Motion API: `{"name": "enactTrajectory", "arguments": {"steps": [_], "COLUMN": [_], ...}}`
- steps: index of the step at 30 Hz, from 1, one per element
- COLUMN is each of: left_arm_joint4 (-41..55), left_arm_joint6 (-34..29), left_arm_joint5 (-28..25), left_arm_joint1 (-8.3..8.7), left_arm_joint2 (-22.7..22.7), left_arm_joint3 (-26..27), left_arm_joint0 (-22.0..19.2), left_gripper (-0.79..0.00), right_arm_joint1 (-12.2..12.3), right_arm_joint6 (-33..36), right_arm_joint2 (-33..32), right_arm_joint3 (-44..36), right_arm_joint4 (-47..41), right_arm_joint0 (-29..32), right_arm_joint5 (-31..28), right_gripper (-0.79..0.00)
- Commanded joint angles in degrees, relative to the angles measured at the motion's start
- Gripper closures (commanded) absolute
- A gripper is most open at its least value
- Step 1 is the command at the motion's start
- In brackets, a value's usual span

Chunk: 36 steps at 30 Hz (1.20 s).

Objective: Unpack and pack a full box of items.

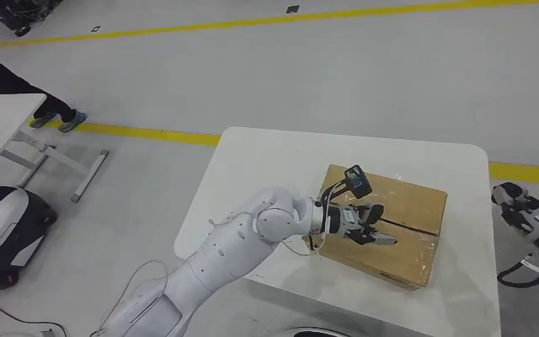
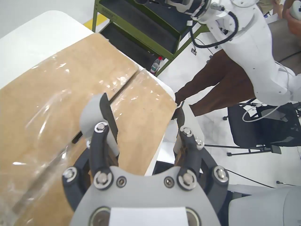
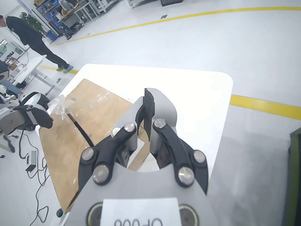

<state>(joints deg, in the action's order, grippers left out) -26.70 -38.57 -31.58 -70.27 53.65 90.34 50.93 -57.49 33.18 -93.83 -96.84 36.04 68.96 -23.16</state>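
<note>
Pale glossy floor (image 1: 354, 76) all round the white table (image 1: 253, 168); one yellow floor line (image 1: 143, 132) runs under the table, and a second yellow line (image 1: 253, 21) lies well beyond it. Green metal rack (image 2: 141, 26) just beside the table, bottle (image 2: 155, 65) on the floor at the rack's foot, black office chair (image 2: 256, 128) near the table. White desk (image 1: 17, 114) well apart from the table, workbenches (image 3: 91, 3) far beyond it.
</note>
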Motion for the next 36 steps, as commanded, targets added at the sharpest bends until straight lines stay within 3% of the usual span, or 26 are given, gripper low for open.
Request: {"name": "enactTrajectory", "arguments": {"steps": [1,7,12,14,15,16,17,21,28,32,36], "left_arm_joint4": [0.2,0.4,-5.3,-8.5,-9.6,-11.1,-11.9,-15.5,-20.0,-20.1,-20.1], "left_arm_joint6": [-0.1,-0.6,-0.6,-0.7,-0.6,-0.3,-0.1,0.3,2.8,2.9,2.9], "left_arm_joint5": [0.0,1.3,2.4,3.0,3.3,3.7,3.9,4.9,6.8,7.0,7.0], "left_arm_joint1": [0.17,1.33,2.70,3.22,3.39,3.69,3.89,4.58,5.27,5.46,5.46], "left_arm_joint2": [0.6,5.5,10.9,12.9,13.5,14.7,15.6,18.4,21.3,21.9,21.9], "left_arm_joint3": [1.5,6.2,11.4,13.0,13.5,14.5,15.1,17.0,19.2,19.5,19.5], "left_arm_joint0": [0.4,2.7,6.4,8.1,8.8,10.2,11.2,14.7,19.6,19.9,19.9], "left_gripper": [-0.785,-0.785,-0.785,-0.785,-0.785,-0.785,-0.785,-0.785,-0.785,-0.785,-0.785], "right_arm_joint1": [0.0,0.2,0.3,0.2,0.1,0.0,-0.1,-0.8,-3.2,-4.9,-6.2], "right_arm_joint6": [-0.1,0.7,3.3,4.3,4.7,5.4,5.8,7.3,8.5,7.4,6.6], "right_arm_joint2": [0.0,1.1,4.8,6.9,7.6,9.2,10.4,15.3,27.9,33.8,37.1], "right_arm_joint3": [0.1,0.7,1.5,2.3,2.8,3.7,4.6,8.4,17.9,23.6,27.8], "right_arm_joint4": [-0.1,-0.5,0.2,-0.1,-0.2,0.0,-0.3,-1.4,5.4,7.5,7.0], "right_arm_joint0": [0.0,-0.9,-3.2,-4.5,-5.1,-6.5,-7.7,-12.8,-24.2,-29.5,-33.1], "right_arm_joint5": [-0.1,-2.0,-6.5,-8.2,-8.7,-8.9,-8.8,-8.0,-5.5,-5.0,-5.4], "right_gripper": [0.000,0.000,-0.237,-0.388,-0.576,-0.680,-0.733,-0.720,-0.665,-0.591,-0.443]}}
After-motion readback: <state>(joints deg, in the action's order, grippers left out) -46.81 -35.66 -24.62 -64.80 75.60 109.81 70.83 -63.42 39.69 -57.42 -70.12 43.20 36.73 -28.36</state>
